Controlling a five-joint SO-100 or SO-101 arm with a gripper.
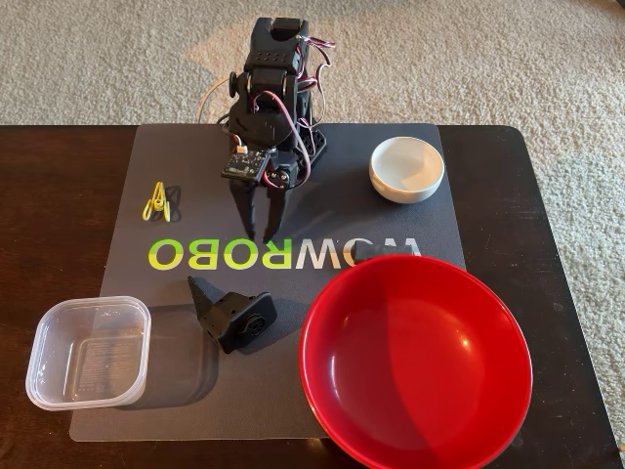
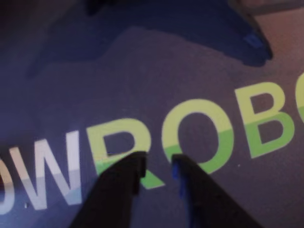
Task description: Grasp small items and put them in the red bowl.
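Observation:
The large red bowl (image 1: pixel 415 366) sits at the front right of the mat. The black bracket with a pointed arm (image 1: pixel 232 315) lies to its left. A clear square tub (image 1: pixel 90 352) stands at the front left. Yellow paper clips (image 1: pixel 156 200) lie at the back left, and a small white bowl (image 1: pixel 406 168) at the back right. A flat black piece (image 1: pixel 371 252) shows just behind the red bowl's rim. My gripper (image 1: pixel 262 233) points down over the mat's lettering, narrowly open and empty. It also shows in the wrist view (image 2: pixel 157 164).
A dark mat (image 1: pixel 391 220) with WOWROBO lettering covers a dark wooden table (image 1: pixel 59 215). The arm's base (image 1: pixel 312 147) stands at the mat's back edge. Carpet lies beyond the table. In the wrist view only the mat lettering (image 2: pixel 199 133) lies under the fingers.

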